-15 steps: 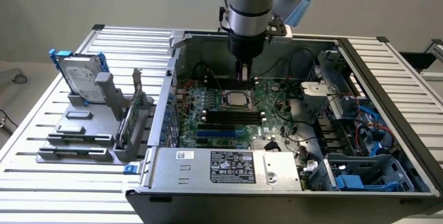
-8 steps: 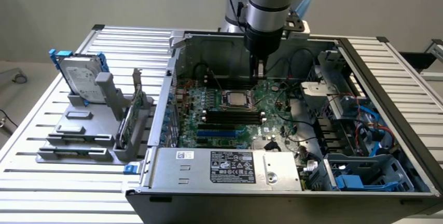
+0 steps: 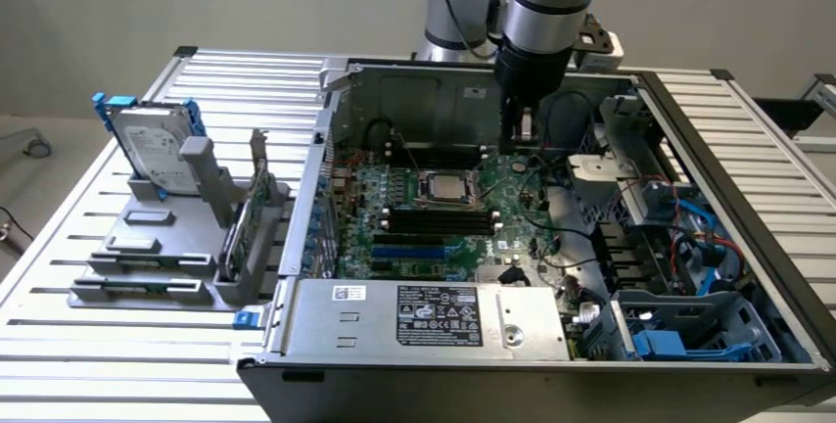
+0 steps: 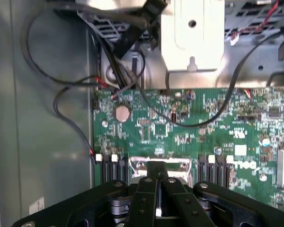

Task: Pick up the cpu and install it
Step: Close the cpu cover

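Observation:
My gripper (image 3: 520, 139) hangs inside the open computer case, above the green motherboard (image 3: 516, 193). It is a little toward the exterior view's right and back of the metal-framed socket (image 3: 447, 186). A silvery-grey square lies flat inside that frame; it looks like the cpu (image 3: 448, 185), seated in the socket. In the wrist view the two black fingers (image 4: 149, 189) meet, so the gripper (image 4: 157, 171) is shut with nothing visible between them. The socket frame (image 4: 180, 164) shows just past the fingertips, partly hidden by them.
Black cables (image 4: 61, 90) loop along the case's rear wall and over the board. A drive cage (image 3: 653, 198) and blue brackets (image 3: 679, 340) fill the exterior view's right side of the case, and the power supply (image 3: 438, 315) its front. Outside, a grey stand (image 3: 144, 257) holds a hard drive (image 3: 151, 149).

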Controlling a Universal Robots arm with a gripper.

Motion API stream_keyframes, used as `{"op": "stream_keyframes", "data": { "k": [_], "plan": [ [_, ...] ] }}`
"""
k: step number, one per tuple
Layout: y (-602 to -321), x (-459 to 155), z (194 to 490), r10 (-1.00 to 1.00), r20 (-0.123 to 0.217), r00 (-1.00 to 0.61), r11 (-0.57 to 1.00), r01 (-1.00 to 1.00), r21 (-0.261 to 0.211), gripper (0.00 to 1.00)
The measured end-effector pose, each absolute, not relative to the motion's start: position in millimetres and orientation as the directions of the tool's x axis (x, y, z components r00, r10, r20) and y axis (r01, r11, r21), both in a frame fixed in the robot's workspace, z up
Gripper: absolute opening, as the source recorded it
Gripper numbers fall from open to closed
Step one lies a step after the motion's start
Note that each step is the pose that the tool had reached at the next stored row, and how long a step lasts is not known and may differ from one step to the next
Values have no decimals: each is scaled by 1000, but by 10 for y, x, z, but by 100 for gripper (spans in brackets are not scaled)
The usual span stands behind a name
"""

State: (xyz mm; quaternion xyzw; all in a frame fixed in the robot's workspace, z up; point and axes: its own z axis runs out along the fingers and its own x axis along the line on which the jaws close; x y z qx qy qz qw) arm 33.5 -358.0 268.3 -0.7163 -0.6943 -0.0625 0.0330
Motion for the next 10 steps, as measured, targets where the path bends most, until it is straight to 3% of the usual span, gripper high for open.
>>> {"op": "stream_keyframes", "data": {
  "k": [10],
  "plan": [
    [-3580,490,2566,990,139,28,-34,999,39,11]
  ]
}}
